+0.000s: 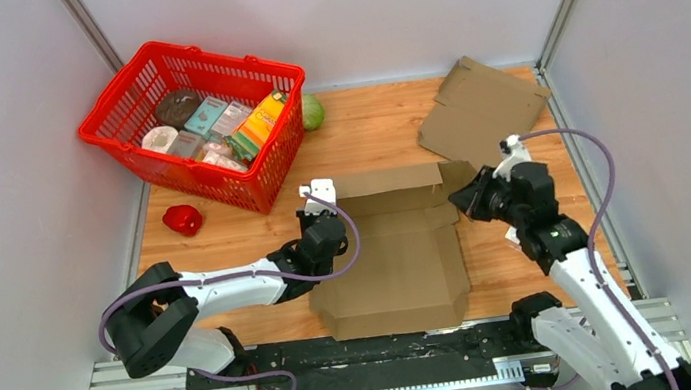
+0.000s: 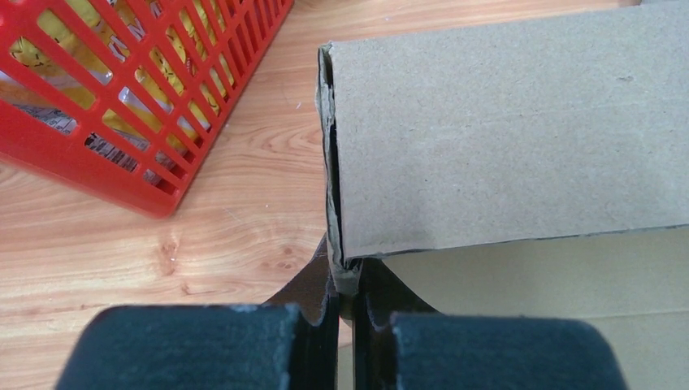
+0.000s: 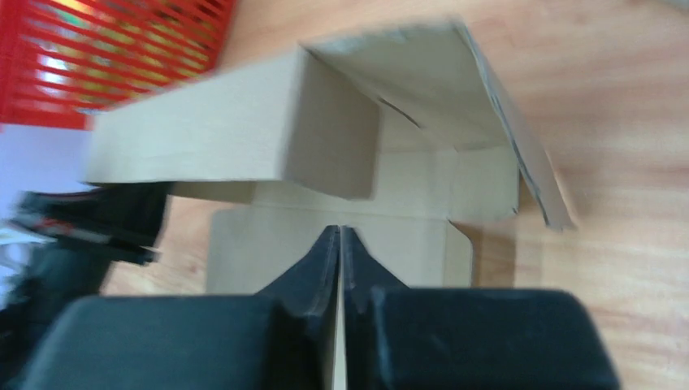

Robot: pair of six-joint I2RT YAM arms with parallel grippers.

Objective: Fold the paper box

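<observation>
Paper box [image 2: 504, 138], left hand [image 2: 345, 284] pinching wall (corner)

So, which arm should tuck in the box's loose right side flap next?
Probably right: the right gripper sits empty beside that flap, while the left gripper pins the raised wall's opposite corner.

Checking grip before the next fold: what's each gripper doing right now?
Left gripper: closed on the box edge.
Right gripper: closed, holding nothing.
</observation>
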